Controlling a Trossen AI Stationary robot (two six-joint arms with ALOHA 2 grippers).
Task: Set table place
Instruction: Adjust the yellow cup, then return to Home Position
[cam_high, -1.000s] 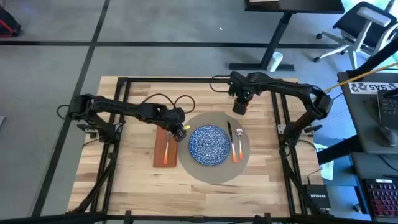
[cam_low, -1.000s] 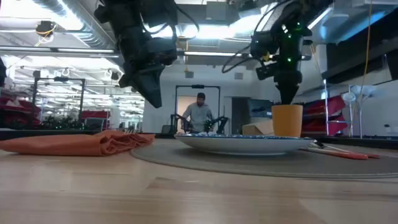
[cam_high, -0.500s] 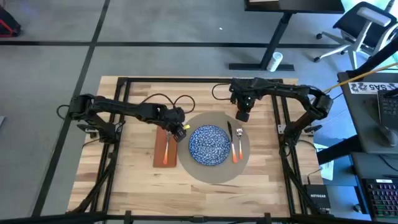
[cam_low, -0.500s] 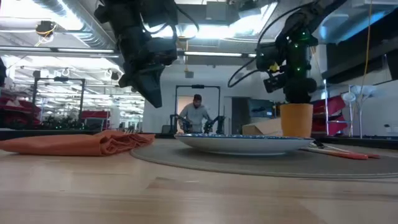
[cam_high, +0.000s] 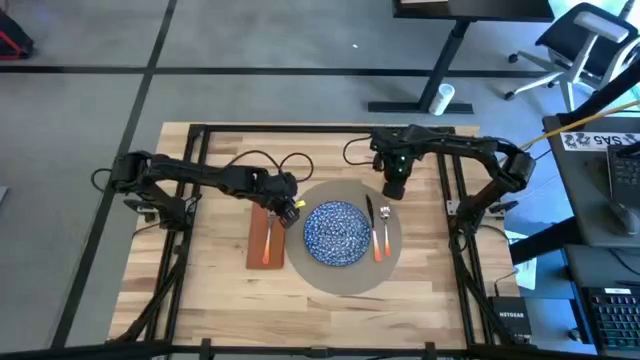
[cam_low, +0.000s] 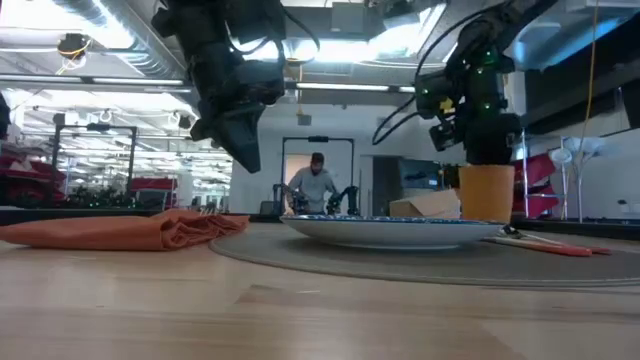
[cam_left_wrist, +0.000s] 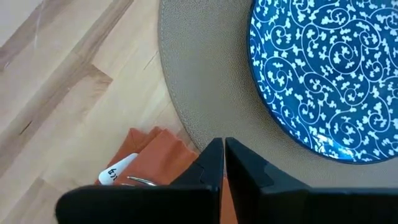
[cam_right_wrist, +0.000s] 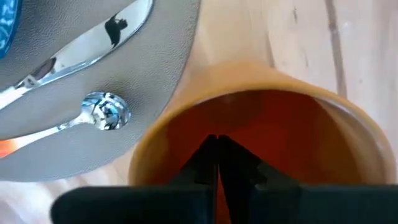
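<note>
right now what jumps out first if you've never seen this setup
The blue patterned plate sits mid-placemat, knife and spoon to its right. The right gripper's shut fingers are inside an orange cup at the mat's far right edge; the left gripper hovers shut by the rust-red napkin.

A blue speckled plate (cam_high: 335, 233) sits at centre, with a knife (cam_high: 370, 214) and an orange-handled spoon (cam_high: 384, 230) side by side at its 3 o'clock. A rust-red napkin (cam_high: 266, 238) bearing an orange-handled utensil (cam_high: 268, 240) lies at its 9 o'clock. An orange cup (cam_low: 486, 193) stands upright at about 1 o'clock, and a person (cam_low: 316, 185) stands in the room behind.
</note>
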